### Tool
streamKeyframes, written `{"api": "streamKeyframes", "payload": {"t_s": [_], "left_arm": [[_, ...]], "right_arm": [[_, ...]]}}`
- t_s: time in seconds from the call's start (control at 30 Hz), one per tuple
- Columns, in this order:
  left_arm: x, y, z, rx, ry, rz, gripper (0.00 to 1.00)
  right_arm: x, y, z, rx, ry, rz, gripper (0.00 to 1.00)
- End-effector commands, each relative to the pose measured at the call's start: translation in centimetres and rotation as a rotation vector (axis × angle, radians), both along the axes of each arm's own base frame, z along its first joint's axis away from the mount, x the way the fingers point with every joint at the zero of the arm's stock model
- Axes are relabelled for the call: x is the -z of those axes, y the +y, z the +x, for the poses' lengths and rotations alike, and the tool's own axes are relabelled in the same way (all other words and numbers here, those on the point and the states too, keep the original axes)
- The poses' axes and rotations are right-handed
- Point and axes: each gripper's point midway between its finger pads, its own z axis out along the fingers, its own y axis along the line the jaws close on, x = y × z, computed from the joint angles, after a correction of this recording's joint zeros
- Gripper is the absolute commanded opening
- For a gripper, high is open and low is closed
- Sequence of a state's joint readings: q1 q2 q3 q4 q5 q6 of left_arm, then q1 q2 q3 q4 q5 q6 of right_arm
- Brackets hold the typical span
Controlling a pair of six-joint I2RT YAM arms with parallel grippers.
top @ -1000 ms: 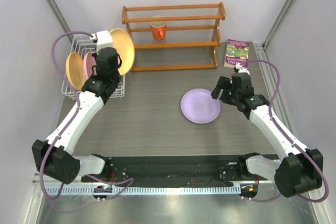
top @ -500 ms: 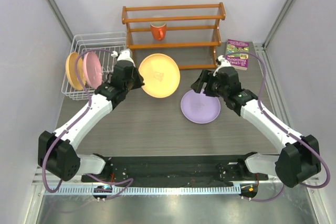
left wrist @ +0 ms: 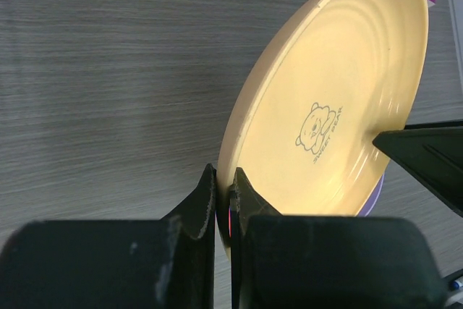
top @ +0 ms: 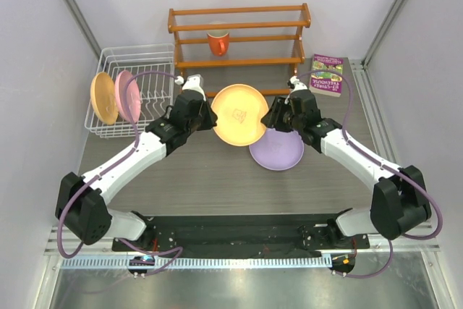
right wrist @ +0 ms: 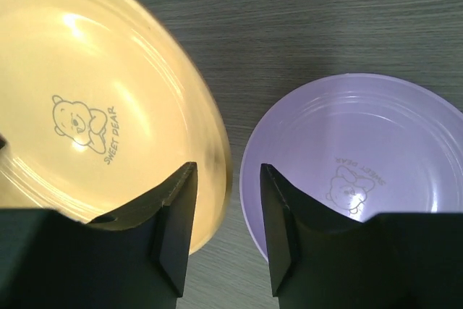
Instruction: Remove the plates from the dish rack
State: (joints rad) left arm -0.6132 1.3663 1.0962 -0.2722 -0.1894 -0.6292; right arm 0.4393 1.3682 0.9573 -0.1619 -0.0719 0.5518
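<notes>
1. Held orange-tan plate (top: 239,114): out of the dish rack (top: 137,54) and carried right across the desk (top: 181,171) within the last second. Now hangs tilted in the air at mid-desk, bear print facing up, lower right edge over the far-left rim of the lavender plate (top: 283,153).
2. Left end effector (top: 208,113): clamped tight on that plate's left rim, grip unchanged through the carry.
3. Right end effector (top: 272,116): swung in from the right side of the desk to the plate's opposite rim. Fingers narrowed from wide to about half, the rim now between them. Some gap left in the right wrist view, so apparently not gripping yet.
4. Lavender plate: flat on the desk, same spot as 1 second ago, already unloaded.
5. Left in the rack: pink plate (top: 129,95) and second orange-tan plate (top: 103,98), upright side by side at the left wall, not moved.
6. Meaning for the task: reads as a handover from left to right, just starting. 1 plate down, 1 in transit, 2 to go. Probably frees the left arm for the rack while the right sets this plate on or beside the lavender one.
7. Risk: letting go on the left before the right has closed would likely drop the plate onto the lavender one.
</notes>
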Motion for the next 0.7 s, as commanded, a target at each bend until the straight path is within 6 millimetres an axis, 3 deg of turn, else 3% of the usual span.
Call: {"api": "streamKeyframes", "payload": {"t_s": [0.0,0.2,0.27,0.3,0.4,0.47,0.5,0.53,0.63,0.67], "left_arm": [[-3.6,-1.8,0.8,0.034,-0.102,-0.124,0.00],[-4.1,-2.7,0.5,0.078,-0.114,-0.160,0.00],[-3.9,-2.8,0.5,0.084,-0.109,-0.159,0.00],[-3.9,-2.9,0.5,0.087,-0.109,-0.161,0.00],[-4.0,-3.3,0.4,0.108,-0.121,-0.183,0.00],[-3.4,-3.4,0.3,0.116,-0.114,-0.186,0.14],[-3.4,-3.5,0.3,0.119,-0.114,-0.185,0.26],[-3.2,-3.4,0.4,0.112,-0.112,-0.178,0.50],[-2.2,-2.7,0.6,0.091,-0.098,-0.126,0.76],[-2.1,-2.1,0.9,0.065,-0.107,-0.096,0.80]], "right_arm": [[-2.1,1.1,1.3,-0.014,-0.061,0.036,0.45],[-1.2,1.0,1.3,-0.011,-0.047,0.030,0.51],[-1.1,1.2,1.2,-0.023,-0.046,0.027,0.39],[-1.2,1.3,1.1,-0.033,-0.052,0.030,0.26],[-1.5,1.8,1.0,-0.067,-0.068,0.052,0.12],[-1.7,2.1,0.7,-0.085,-0.068,0.075,0.03],[-1.7,1.9,0.6,-0.069,-0.063,0.083,0.01],[-1.7,1.3,0.8,-0.036,-0.070,0.073,0.01],[-2.0,-0.9,0.5,0.047,-0.081,0.033,0.01],[-2.4,-1.9,0.4,0.082,-0.097,0.017,0.01]]}}
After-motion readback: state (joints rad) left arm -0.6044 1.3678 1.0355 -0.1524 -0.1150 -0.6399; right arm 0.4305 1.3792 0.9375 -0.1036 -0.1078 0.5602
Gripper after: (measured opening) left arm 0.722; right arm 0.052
